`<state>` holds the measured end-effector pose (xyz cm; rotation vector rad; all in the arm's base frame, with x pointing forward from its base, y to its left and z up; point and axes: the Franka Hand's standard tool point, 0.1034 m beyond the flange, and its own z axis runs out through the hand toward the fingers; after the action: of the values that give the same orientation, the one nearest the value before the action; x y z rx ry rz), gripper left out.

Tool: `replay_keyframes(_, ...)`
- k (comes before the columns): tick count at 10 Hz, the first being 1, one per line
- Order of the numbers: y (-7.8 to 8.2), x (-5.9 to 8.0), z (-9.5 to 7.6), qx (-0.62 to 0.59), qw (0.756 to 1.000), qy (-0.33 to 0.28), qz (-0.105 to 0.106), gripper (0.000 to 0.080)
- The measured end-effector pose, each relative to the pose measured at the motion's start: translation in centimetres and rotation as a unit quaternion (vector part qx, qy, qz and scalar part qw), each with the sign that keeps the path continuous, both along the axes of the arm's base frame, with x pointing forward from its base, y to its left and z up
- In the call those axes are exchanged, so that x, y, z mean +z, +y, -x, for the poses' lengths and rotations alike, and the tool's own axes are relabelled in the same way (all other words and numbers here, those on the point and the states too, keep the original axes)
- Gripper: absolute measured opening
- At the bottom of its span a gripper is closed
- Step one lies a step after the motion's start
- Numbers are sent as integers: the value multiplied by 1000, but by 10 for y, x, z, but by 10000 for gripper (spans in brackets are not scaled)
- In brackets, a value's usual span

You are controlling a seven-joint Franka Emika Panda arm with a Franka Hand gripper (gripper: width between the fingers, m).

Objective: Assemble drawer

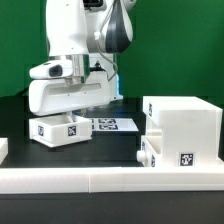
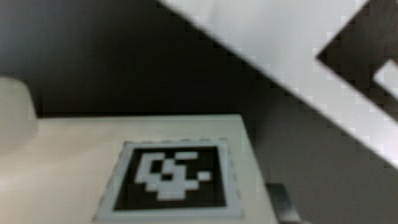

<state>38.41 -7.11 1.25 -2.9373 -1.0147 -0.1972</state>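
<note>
Exterior view, left to right.

- Small tray (image 1: 58, 129) sits on the dark bench (image 1: 20, 110) toward the exterior view's left. It is white and upright, with square tags on the faces toward the camera.
- The white arm (image 1: 70, 40) comes down directly over that tray. The claw (image 1: 62, 112) is low at the tray's top, its fingers nearly closed, but I cannot tell whether they are gripping the tray.
- Marker board (image 1: 112, 125) lies flat on the bench just beside the tray, between it and the parts further right.
- Second small tray (image 1: 149, 150) stands close against the near left corner of the housing. Contact is not clear.
- Housing (image 1: 185, 125) is a big white box, upright, at the exterior view's right, well apart from the first tray. It has a tag on its front face.
- A long white rail (image 1: 110, 181) runs across the foreground, in front of everything.

Wrist view: blurred and very close. A white face carries one tag (image 2: 169, 178), with dark bench beyond it and a white slanted edge I cannot identify. No fingers are clearly seen.
</note>
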Motion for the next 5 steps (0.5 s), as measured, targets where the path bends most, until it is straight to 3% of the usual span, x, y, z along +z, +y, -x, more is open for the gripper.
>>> replay_keyframes(5, 36, 34, -66, 94, 995, 14, 5, 42)
